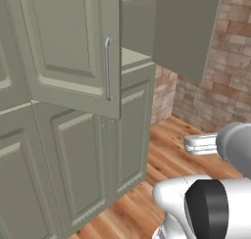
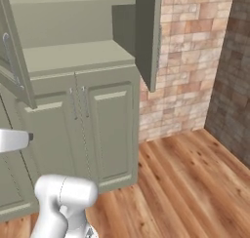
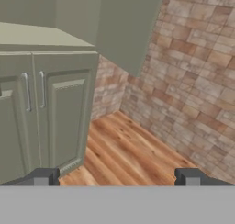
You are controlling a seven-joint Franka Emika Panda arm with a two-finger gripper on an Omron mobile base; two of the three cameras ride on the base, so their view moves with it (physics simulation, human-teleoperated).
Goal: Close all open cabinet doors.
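Note:
Two sage-green upper cabinet doors stand open. The left door (image 1: 68, 47) swings out toward me, its long silver bar handle (image 1: 107, 69) facing the camera; its edge (image 2: 12, 61) shows in the right base view. The right door (image 1: 184, 30) (image 2: 149, 34) (image 3: 126, 25) juts out near the brick wall. Bare shelves (image 2: 73, 54) show between them. My gripper (image 3: 117, 178) is open, its fingertips (image 3: 43, 177) wide apart with nothing between them. It hangs low, off from both doors, and looks at the lower cupboard and the room's corner.
Shorter lower doors (image 3: 64, 108) with small handles (image 3: 42, 87) are shut below the shelf. A brick wall (image 2: 190, 61) runs right of the cabinet and turns a corner. Wooden floor (image 2: 180, 183) spreads in front. My white arm (image 1: 206, 203) fills the lower right of the left base view.

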